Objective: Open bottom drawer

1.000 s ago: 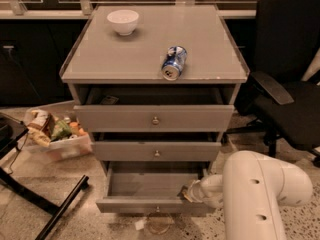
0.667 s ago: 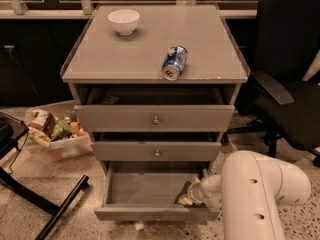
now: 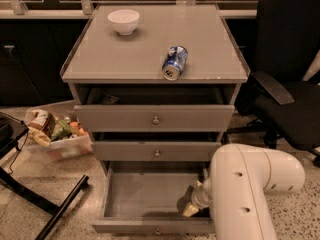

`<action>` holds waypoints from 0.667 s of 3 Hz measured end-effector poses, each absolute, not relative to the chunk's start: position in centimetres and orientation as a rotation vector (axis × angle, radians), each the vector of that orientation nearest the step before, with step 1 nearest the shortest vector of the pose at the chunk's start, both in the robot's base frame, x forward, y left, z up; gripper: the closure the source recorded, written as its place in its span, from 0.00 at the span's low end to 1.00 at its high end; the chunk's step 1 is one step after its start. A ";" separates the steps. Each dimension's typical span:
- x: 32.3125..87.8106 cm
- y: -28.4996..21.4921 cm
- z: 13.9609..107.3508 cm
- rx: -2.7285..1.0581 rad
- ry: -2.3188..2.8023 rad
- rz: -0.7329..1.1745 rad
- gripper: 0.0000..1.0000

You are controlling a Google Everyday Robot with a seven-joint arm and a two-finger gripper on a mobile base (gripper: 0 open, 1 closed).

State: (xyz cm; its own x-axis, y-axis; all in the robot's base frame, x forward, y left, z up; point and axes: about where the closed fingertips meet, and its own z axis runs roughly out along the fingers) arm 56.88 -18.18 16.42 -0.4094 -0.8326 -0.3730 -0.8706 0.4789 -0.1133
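Observation:
The bottom drawer (image 3: 150, 196) of the grey cabinet is pulled well out, showing its plain grey inside. Its narrow front panel with a small round knob (image 3: 157, 230) is at the lower edge of the camera view. My gripper (image 3: 192, 208) reaches down from my white arm (image 3: 245, 184) into the drawer's right side, close to the front panel. The two larger drawers above, each with a knob, stand slightly ajar.
On the cabinet top (image 3: 100, 59) lie a white bowl (image 3: 123, 21) and a blue can (image 3: 174, 62) on its side. A bin of snacks (image 3: 56, 134) sits on the floor at left. A black office chair (image 3: 290, 74) stands at right. Black bars (image 3: 45, 204) cross the floor lower left.
The bottom drawer has slid further out toward the camera. My arm and gripper have drawn back with it.

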 end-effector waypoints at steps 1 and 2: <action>54.9 -19.4 16.7 -1.479 2.353 0.195 0.00; 54.9 -19.4 16.7 -1.479 2.353 0.195 0.00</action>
